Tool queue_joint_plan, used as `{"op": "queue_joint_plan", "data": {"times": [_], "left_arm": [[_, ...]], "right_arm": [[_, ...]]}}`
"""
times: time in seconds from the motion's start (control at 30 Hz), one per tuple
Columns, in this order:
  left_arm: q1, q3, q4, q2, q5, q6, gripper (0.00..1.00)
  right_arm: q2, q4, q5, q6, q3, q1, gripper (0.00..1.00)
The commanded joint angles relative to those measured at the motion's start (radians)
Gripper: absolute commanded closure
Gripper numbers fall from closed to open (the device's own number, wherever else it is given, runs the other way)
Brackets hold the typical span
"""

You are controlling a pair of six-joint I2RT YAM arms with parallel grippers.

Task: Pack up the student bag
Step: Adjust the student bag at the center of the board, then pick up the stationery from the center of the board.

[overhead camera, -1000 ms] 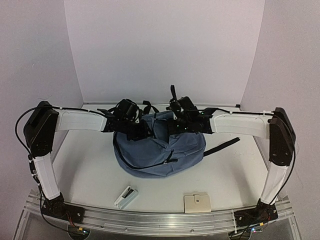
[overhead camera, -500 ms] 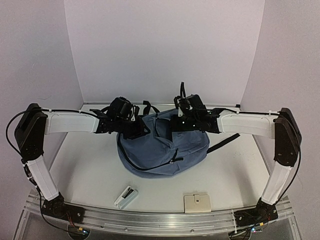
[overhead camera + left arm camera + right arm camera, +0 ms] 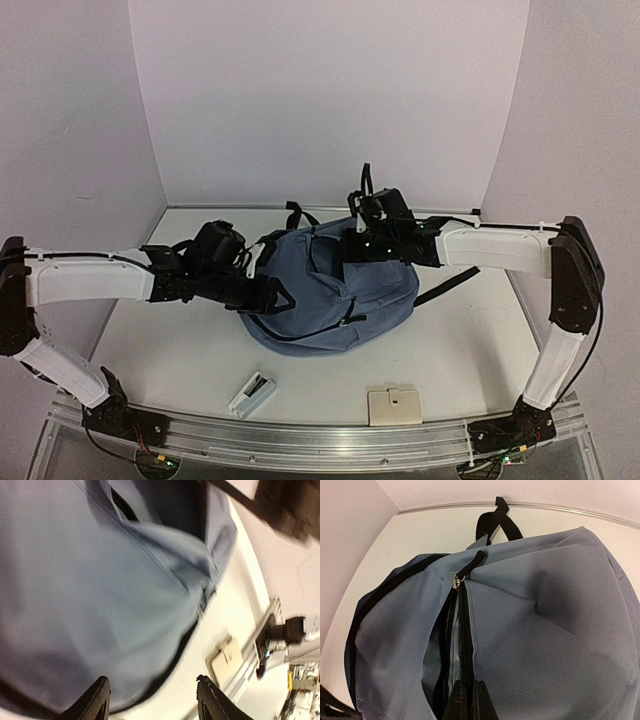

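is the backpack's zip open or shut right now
Partly open: the right wrist view shows the student bag with a gap beside its zipper below the slider.

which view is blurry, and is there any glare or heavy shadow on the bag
Left wrist view: motion-smeared, the student bag and the background soft-edged. Right wrist view: sharp, wide-angle bend in the table edge, a soft shadowed dent in the fabric, no glare. Top external view: sharp, evenly lit, faint shadow under the bag.
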Motion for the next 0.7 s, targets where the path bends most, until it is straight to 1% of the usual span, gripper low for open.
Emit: {"op": "queue_joint_plan", "data": {"times": [0.0,0.07,0.13,0.3,0.43,0.57,0.67], "left_arm": [[-0.077,-0.076,-0.184,-0.112,-0.069,0.042,0.35],[-0.109,-0.1,-0.253,-0.122,-0.106,0.008,0.29],[-0.15,-0.122,-0.304,-0.105,-0.133,-0.037,0.24],[-0.278,-0.155,-0.328,-0.021,-0.188,-0.155,0.17],[-0.336,-0.147,-0.338,0.031,-0.231,-0.19,0.14],[-0.364,-0.133,-0.34,0.077,-0.248,-0.189,0.14],[-0.382,-0.11,-0.374,0.118,-0.297,-0.191,0.15]], "right_arm": [[-0.055,0.067,-0.003,-0.008,0.016,-0.006,1.0],[-0.054,0.07,-0.004,-0.008,0.019,-0.006,1.0],[-0.055,0.073,-0.005,-0.008,0.019,-0.006,1.0],[-0.069,0.077,-0.004,-0.008,0.006,-0.006,1.0],[-0.078,0.083,-0.005,-0.006,-0.007,-0.007,1.0],[-0.09,0.086,-0.005,-0.005,-0.018,-0.007,1.0],[-0.099,0.09,-0.005,-0.003,-0.028,-0.008,1.0]]}}
